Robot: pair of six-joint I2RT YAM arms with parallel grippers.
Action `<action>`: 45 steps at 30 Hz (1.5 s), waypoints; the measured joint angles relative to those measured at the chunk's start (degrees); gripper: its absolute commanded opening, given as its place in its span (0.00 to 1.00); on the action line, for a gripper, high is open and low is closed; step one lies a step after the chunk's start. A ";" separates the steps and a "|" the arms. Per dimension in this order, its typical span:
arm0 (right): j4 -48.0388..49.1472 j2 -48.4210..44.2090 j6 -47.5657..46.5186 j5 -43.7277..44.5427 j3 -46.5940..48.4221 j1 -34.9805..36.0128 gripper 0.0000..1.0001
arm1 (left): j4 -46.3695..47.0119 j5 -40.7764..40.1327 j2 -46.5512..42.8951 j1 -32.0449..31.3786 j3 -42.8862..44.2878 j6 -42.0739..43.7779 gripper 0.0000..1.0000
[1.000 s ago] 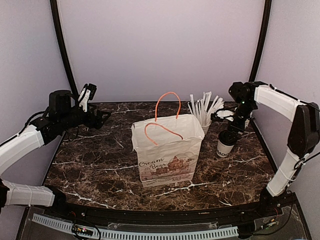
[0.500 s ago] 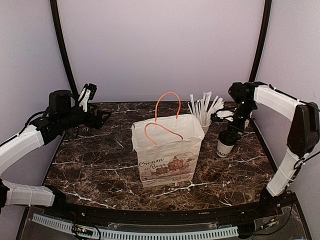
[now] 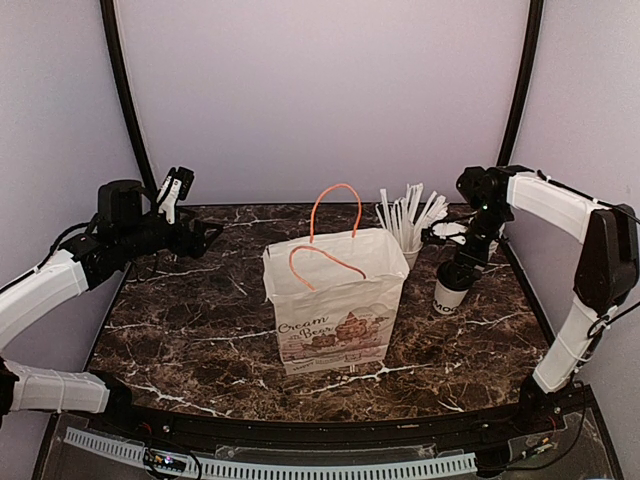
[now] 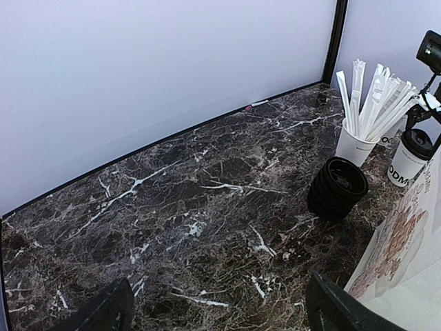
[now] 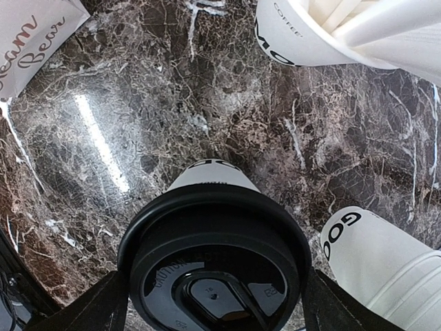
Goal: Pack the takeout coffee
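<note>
**A:** Where is the takeout coffee (image 5: 213, 265)?

**B:** It stands upright on the marble table (image 3: 200, 320), straight beneath the right gripper (image 3: 463, 262). The jaws are spread wide, with the fingers (image 5: 96, 307) on either side of its black dome lid. I can't tell whether the pads touch it.

**A:** Why straddle it from above?

**B:** Probably because it's crowded around the cup. A cup of wrapped straws (image 5: 344, 31) sits just beyond the jaws, and a lidless white cup (image 5: 386, 258) is just beside the right-hand finger. Coming straight down avoids both.

**A:** And the paper bag (image 3: 335, 305)?

**B:** It's off to the jaws' left, apart from the coffee. It stands upright with its mouth open and its orange handles raised, so I'd judge it's set up to be loaded from above.

**A:** What about the left gripper (image 3: 205, 237)?

**B:** Its jaws are spread too and hold nothing. It hovers over bare marble well away from the bag, likely to keep clear. A stack of black lids (image 4: 337, 187) lies far ahead of its jaws.
</note>
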 measured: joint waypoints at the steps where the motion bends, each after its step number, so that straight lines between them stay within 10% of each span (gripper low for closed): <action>1: 0.15 0.00 0.04 0.00 -0.04 0.00 0.87 | 0.02 0.07 0.00 0.00 0.00 0.00 0.89; 15: -0.61 -1.01 1.70 0.00 -0.09 0.20 0.77 | 0.02 0.52 0.02 0.00 0.00 0.00 0.89; 28: -6.45 -21.14 4.81 -8.50 0.26 3.63 0.76 | 0.39 11.39 -0.02 0.00 2.38 -0.72 0.78; 45: -8.61 -20.41 6.73 -27.36 28.13 6.69 0.75 | -17.88 22.40 20.35 -14.75 33.22 1.64 0.74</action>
